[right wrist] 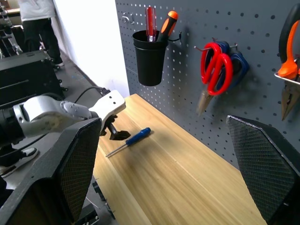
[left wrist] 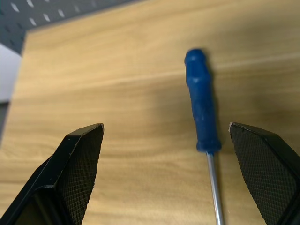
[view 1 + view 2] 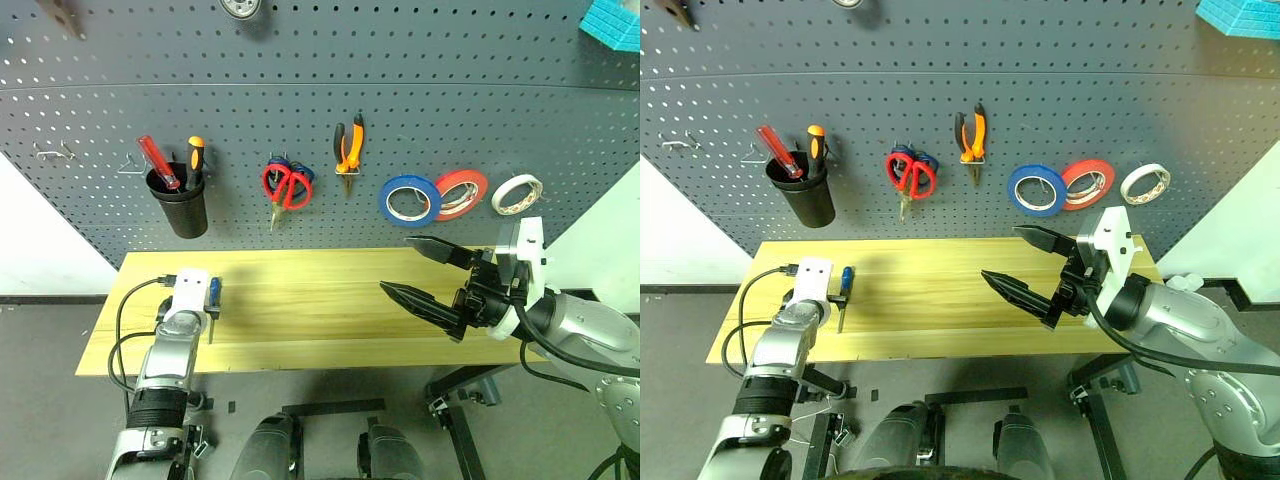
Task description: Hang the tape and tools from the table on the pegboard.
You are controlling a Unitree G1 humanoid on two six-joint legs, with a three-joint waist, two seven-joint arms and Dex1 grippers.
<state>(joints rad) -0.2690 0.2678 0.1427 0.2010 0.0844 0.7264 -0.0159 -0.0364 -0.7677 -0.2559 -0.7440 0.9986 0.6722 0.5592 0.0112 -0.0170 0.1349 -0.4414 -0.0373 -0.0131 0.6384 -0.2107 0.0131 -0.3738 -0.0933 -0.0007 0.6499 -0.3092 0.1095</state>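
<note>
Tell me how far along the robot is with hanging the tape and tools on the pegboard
Mostly done: the blue tape, the red-handled scissors and the pliers already hang on the pegboard. In hand: nothing is gripped; the left gripper is open around the blue-handled screwdriver, which lies on the table. Left: grasping and hanging it. The right gripper is open and empty.

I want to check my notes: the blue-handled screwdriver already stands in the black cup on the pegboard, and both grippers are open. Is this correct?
Not quite. The blue-handled screwdriver lies on the table, between the open left gripper's fingers, as the left wrist view shows. Both grippers are open, the right gripper too.
</note>
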